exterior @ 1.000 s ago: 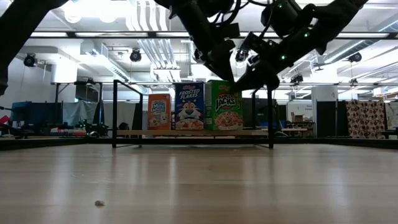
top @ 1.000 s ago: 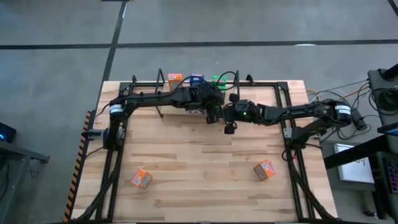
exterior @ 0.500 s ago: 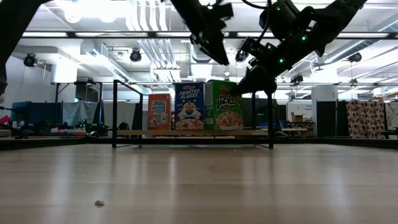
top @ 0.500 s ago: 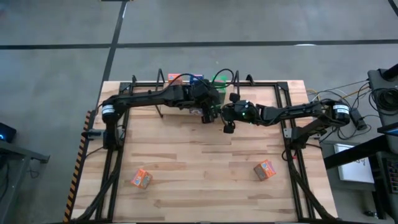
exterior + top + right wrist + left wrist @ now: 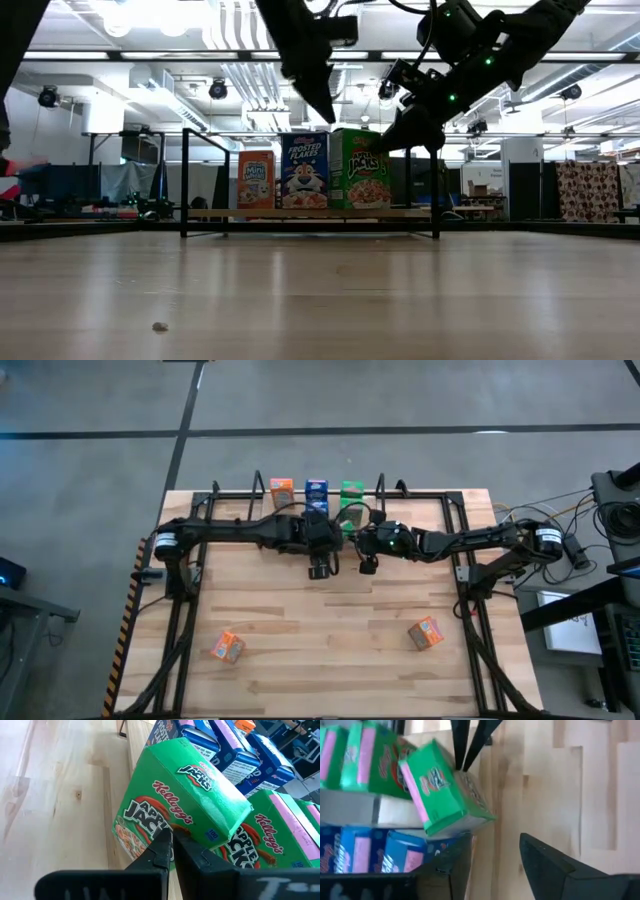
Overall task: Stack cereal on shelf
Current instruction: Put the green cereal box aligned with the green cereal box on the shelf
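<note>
pale wooden worktop (image 5: 330, 620) fills the centre of the high view, grey floor around it. since a second ago the left hand (image 5: 318, 568) has drawn back from the black metal-rod shelf (image 5: 262, 488) at upper centre; its fingers now stand spread with nothing between them. the right hand (image 5: 172, 847) is pressed together against the tilted green cardboard cereal box (image 5: 180, 820), which leans on the upright green boxes and is judged not yet seated. two orange cardboard cereal boxes (image 5: 227, 647) lie loose at the lower frame. shelf rows behind the front boxes are hidden.
</note>
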Available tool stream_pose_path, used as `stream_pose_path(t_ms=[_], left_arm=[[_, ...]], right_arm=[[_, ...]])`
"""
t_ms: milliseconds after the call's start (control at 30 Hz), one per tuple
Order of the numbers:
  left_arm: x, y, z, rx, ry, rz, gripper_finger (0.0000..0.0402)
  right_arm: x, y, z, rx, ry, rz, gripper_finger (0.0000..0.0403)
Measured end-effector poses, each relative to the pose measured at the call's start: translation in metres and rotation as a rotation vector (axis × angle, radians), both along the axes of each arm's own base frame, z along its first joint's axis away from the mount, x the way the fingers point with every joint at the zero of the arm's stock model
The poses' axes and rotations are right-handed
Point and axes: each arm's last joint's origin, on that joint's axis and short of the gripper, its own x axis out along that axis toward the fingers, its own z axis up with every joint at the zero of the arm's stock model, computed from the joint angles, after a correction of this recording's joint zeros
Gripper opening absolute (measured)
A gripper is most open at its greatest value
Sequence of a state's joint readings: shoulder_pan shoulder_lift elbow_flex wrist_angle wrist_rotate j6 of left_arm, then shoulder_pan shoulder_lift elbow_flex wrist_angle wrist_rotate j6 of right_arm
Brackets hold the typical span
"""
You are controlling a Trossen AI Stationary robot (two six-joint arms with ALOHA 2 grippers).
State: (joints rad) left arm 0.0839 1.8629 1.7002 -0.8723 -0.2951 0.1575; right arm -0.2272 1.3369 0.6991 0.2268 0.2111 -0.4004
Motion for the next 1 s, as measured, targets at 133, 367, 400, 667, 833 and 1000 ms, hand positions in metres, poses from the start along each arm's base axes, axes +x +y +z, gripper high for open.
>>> stream_pose_path(t_ms=[133,367,400,667,833,1000], left_arm=[[-0.009,-0.007,-0.010,0.031,-0.059,0.037,0.0130],[-0.021,-0.009,-0.030,0.023,-0.273,0.076,0.0105],[-0.021,-0.009,-0.034,0.025,-0.314,0.078,0.0103],[-0.021,-0.008,-0.053,0.038,-0.391,0.090,0.0090],[-0.021,-0.005,-0.052,0.081,-0.378,0.116,0.0088],[-0.020,0.004,-0.058,0.090,-0.357,0.131,0.0088]], right_arm=[[0.000,0.000,0.000,0.000,0.000,0.000,0.0009],[0.000,0.000,0.000,0.005,-0.006,-0.003,0.0009],[0.000,0.000,0.001,0.005,-0.007,-0.003,0.0009],[0.000,0.000,0.003,0.002,-0.020,-0.004,0.0009],[-0.001,0.000,0.005,0.000,-0.028,-0.003,0.0009],[-0.003,0.001,0.010,-0.005,-0.045,-0.003,0.0009]])
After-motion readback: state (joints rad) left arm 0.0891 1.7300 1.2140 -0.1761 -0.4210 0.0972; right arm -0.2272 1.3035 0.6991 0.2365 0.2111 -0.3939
